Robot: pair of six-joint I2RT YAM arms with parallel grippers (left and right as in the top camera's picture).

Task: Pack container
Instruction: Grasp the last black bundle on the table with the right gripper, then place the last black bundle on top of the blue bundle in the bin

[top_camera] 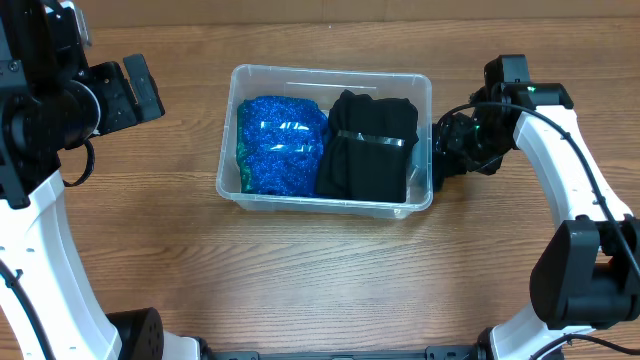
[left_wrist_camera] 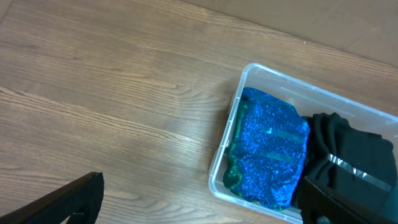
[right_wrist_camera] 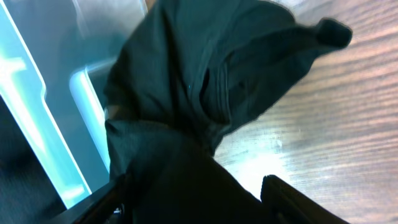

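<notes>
Container (top_camera: pixel 330 75) seen at centre of surface (top_camera: pixel 300 280), blue glittery bundle (top_camera: pixel 280 145) and folded black garment (top_camera: pixel 370 150) packed inside. Left pincer (left_wrist_camera: pixel 202 193) spread wide, empty. Right pincer (right_wrist_camera: pixel 193 199) closing on black cloth (right_wrist_camera: pixel 205 81) just beside container wall.

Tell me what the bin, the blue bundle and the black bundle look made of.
Container: clear, glossy hard plastic; the table shows through its walls. Blue bundle: glittery, shiny, perhaps sequinned fabric or film; unclear. Black bundle: matte soft cloth, creased and folded.

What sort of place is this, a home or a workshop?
Probably a robotics lab bench: white robot arms flank a wood-grain table, where a clear container holds a blue glittery bundle and black cloth.
</notes>
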